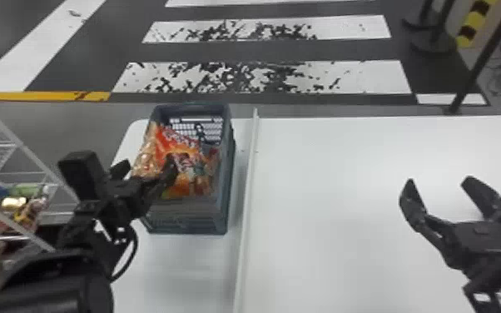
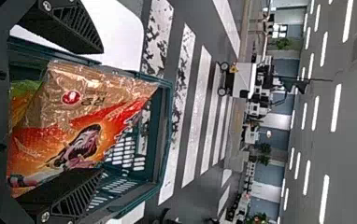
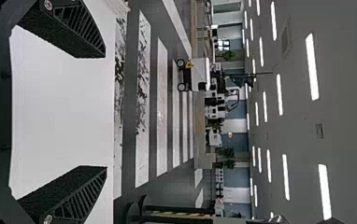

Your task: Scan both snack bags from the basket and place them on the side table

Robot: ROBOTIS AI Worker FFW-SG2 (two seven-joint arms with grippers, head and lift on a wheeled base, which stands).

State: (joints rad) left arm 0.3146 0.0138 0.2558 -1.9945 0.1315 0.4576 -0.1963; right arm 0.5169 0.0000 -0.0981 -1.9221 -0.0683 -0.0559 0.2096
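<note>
Left end effector (image 1: 147,167) and right end effector (image 1: 439,180) stand open at a white desk (image 1: 345,166) bearing a basket (image 1: 187,216); inside, an orange-and-gold snack bag (image 1: 179,143) lies between the left one's spread fingers, beside a green-and-yellow packet (image 2: 23,91), its front marked with lettering and a red oval emblem (image 2: 71,97).

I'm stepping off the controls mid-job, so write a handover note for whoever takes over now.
Left claw: open at the basket, fingers either side of the orange-and-gold snack bag.
Right claw: open, over the white table.
Second bag: apparently the green-and-yellow one, partly hidden in the basket.
Done: left claw lined up; scans can't be confirmed.
Left: grip, scan, place both on the side table.
</note>
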